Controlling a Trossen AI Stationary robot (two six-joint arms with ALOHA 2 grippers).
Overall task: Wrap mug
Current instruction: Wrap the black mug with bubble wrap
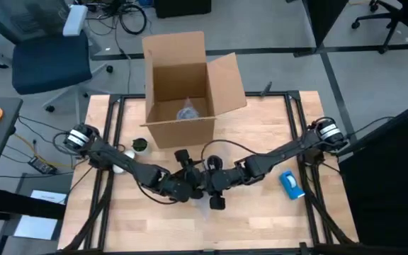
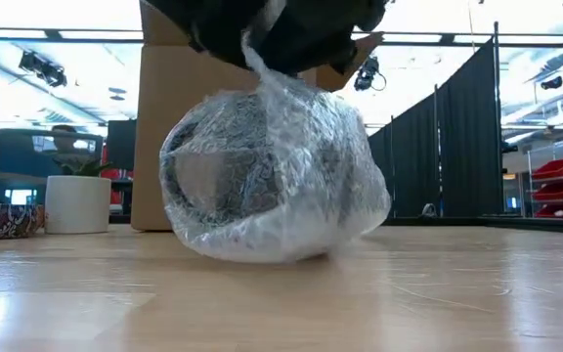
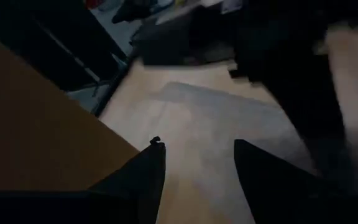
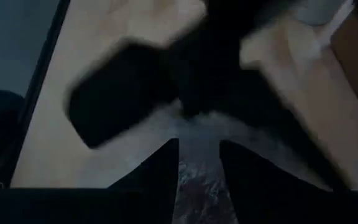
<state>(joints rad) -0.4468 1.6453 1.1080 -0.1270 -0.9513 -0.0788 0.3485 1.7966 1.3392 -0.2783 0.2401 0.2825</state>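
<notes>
The mug (image 2: 262,171) sits on the wooden table (image 1: 261,227), fully bundled in clear plastic wrap (image 2: 350,196); through the film only a dark, patterned round shape shows, and no handle can be made out. In the high view the bundle is hidden beneath the two grippers, which meet near the table's centre, just in front of the cardboard box (image 1: 183,92). The wrap gathers to a twisted tail at the top, running up into the dark gripper bodies above it. Left gripper (image 3: 194,168): fingers spread apart with bare tabletop between them, holding nothing. Right gripper (image 4: 199,162): fingers stand close together with a narrow gap, wrap visible between and below them; cannot tell whether they pinch it. Box stands open at the table's far side, flaps up, a crumpled bit of clear material inside. A blue object (image 1: 291,184) lies on the table to the right, near the right arm. A white pot (image 2: 76,203) with a small plant and a patterned bowl (image 2: 3,220) stand to the left.
</notes>
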